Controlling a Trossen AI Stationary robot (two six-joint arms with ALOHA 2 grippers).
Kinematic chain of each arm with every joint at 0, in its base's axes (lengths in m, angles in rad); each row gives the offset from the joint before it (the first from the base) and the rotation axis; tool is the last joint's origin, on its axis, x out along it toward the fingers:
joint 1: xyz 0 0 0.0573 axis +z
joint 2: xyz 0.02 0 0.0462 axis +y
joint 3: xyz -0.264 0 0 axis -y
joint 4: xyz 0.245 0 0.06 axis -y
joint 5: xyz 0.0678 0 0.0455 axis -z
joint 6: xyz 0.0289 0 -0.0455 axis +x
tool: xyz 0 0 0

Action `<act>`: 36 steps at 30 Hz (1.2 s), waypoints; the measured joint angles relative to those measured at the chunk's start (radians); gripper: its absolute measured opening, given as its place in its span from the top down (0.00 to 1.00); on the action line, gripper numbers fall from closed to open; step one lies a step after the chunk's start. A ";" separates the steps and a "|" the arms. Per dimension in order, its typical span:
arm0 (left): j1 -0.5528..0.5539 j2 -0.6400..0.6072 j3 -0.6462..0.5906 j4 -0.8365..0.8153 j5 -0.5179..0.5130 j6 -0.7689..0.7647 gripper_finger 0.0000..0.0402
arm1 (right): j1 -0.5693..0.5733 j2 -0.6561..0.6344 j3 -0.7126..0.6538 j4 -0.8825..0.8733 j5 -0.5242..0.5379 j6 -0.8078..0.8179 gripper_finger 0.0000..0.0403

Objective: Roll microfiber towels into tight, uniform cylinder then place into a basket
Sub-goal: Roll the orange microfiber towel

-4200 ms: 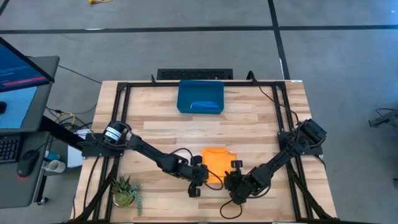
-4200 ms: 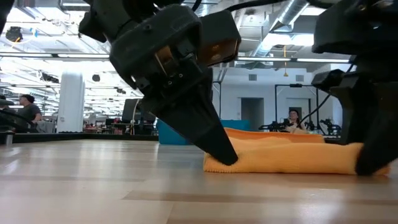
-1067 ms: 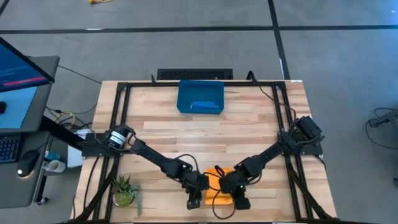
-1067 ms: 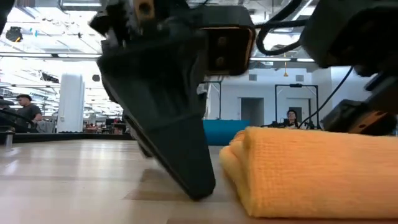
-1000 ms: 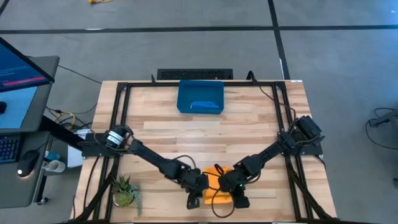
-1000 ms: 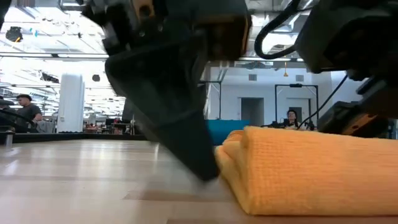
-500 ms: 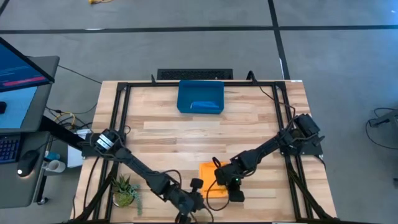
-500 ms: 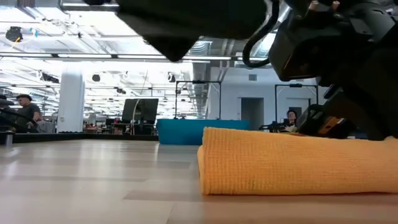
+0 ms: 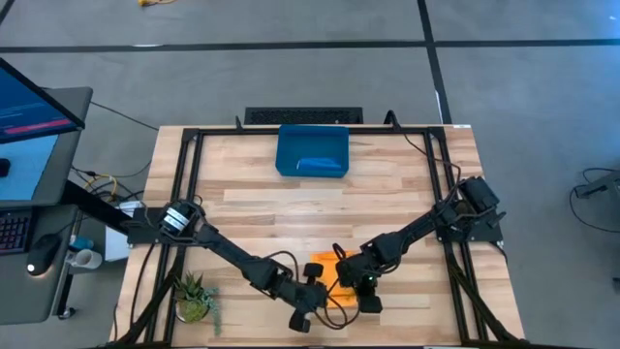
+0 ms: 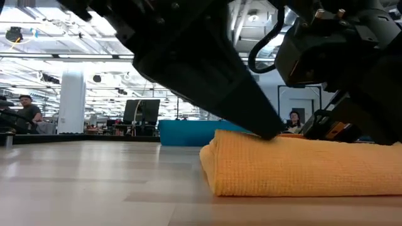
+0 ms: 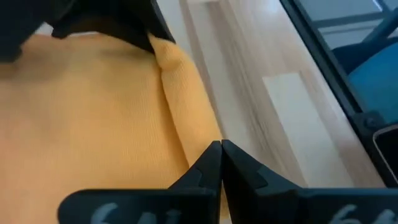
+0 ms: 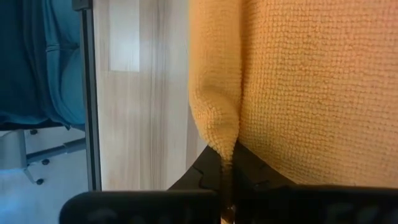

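Yellow-orange towel [image 9: 331,281] lies folded at the surface's [image 9: 387,194] near edge. Right hand [image 12: 225,171] pinches its fold; left hand [image 11: 220,158], clenched, apparently presses on it. Uneven pressure could loosen the roll.

Bright even overhead light, soft shadows, wrist views blurred close-up

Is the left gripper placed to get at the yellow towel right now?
Probably yes. The left gripper, shut, sits at the towel's near edge with nothing between them; the right gripper already pinches a fold on the other side.
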 joint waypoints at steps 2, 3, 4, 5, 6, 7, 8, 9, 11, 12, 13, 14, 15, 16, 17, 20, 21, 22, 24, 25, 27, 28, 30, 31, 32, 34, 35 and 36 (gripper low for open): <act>0.002 0.013 0.002 -0.001 0.000 -0.007 1.00 | 0.000 0.000 -0.002 0.001 -0.001 0.000 0.94; 0.002 0.018 0.000 -0.015 0.000 -0.012 1.00 | 0.000 0.000 -0.003 0.003 -0.001 0.001 0.94; 0.005 0.028 0.000 -0.013 -0.001 -0.017 1.00 | 0.000 0.000 -0.003 0.003 -0.001 0.001 0.94; 0.008 0.038 0.001 -0.003 -0.002 -0.024 1.00 | 0.000 0.000 -0.003 0.003 -0.001 0.001 0.94; 0.010 0.043 0.001 -0.008 -0.012 -0.033 1.00 | 0.000 0.000 -0.003 0.003 -0.001 0.002 0.94; 0.013 0.046 0.001 -0.009 -0.021 -0.041 1.00 | 0.000 0.000 -0.004 0.004 -0.001 0.002 0.93; 0.015 0.050 0.001 -0.008 -0.026 -0.044 1.00 | 0.000 0.000 -0.004 0.004 -0.001 0.002 0.93; 0.019 0.056 0.002 -0.003 -0.028 -0.045 1.00 | 0.000 0.000 -0.004 0.004 -0.002 0.002 0.93; 0.020 0.059 0.002 0.002 -0.036 -0.045 1.00 | 0.000 0.000 -0.004 0.005 -0.004 0.002 0.93; 0.020 0.059 0.002 0.002 -0.042 -0.046 1.00 | 0.000 0.001 -0.004 0.005 -0.007 0.002 0.93; 0.020 0.060 0.002 0.002 -0.048 -0.050 1.00 | 0.000 0.001 -0.004 0.005 -0.010 0.002 0.93; 0.020 0.060 0.002 -0.004 -0.058 -0.064 1.00 | 0.000 0.002 -0.004 0.005 -0.016 0.002 0.93; 0.020 0.060 0.002 -0.010 -0.073 -0.080 1.00 | 0.000 0.002 -0.005 0.004 -0.018 0.002 0.93; 0.020 0.060 0.002 -0.016 -0.088 -0.099 1.00 | 0.000 0.002 -0.005 0.004 -0.017 0.002 0.93; 0.021 0.060 0.002 -0.024 -0.099 -0.117 1.00 | 0.000 0.002 -0.005 0.004 -0.014 0.002 0.92; 0.021 0.060 0.004 -0.060 -0.111 -0.174 1.00 | 0.001 0.002 -0.005 0.004 -0.004 0.002 0.88; 0.022 0.059 0.004 -0.071 -0.112 -0.190 1.00 | 0.001 0.003 -0.006 0.005 -0.003 0.003 0.86; 0.022 0.059 0.005 -0.076 -0.113 -0.200 1.00 | 0.001 0.003 -0.006 0.005 -0.002 0.006 0.84; 0.022 0.059 0.004 -0.077 -0.113 -0.203 1.00 | 0.001 0.003 -0.006 0.006 -0.002 0.009 0.80; 0.022 0.059 0.004 -0.077 -0.112 -0.203 1.00 | 0.001 0.003 -0.005 0.006 -0.003 0.009 0.78; 0.022 0.059 0.004 -0.078 -0.111 -0.204 1.00 | 0.001 0.003 -0.004 0.001 -0.011 0.009 0.73; 0.022 0.060 0.004 -0.078 -0.111 -0.207 1.00 | 0.000 0.001 -0.004 -0.008 -0.022 0.010 0.72; 0.022 0.060 0.003 -0.079 -0.110 -0.225 1.00 | -0.011 -0.006 -0.005 -0.037 -0.049 0.015 0.69; 0.023 0.060 0.003 -0.078 -0.110 -0.237 1.00 | -0.016 -0.009 -0.005 -0.050 -0.060 0.017 0.68; 0.024 0.061 0.003 -0.076 -0.111 -0.251 1.00 | -0.016 -0.018 -0.006 -0.070 -0.060 0.011 0.68; 0.027 0.061 0.002 -0.068 -0.110 -0.287 1.00 | -0.016 -0.045 -0.010 -0.136 -0.058 -0.021 0.67; 0.028 0.061 0.002 -0.063 -0.111 -0.305 1.00 | -0.014 -0.060 -0.011 -0.164 -0.050 -0.035 0.67; 0.029 0.061 0.002 -0.058 -0.110 -0.321 1.00 | -0.012 -0.079 -0.011 -0.188 -0.034 -0.043 0.67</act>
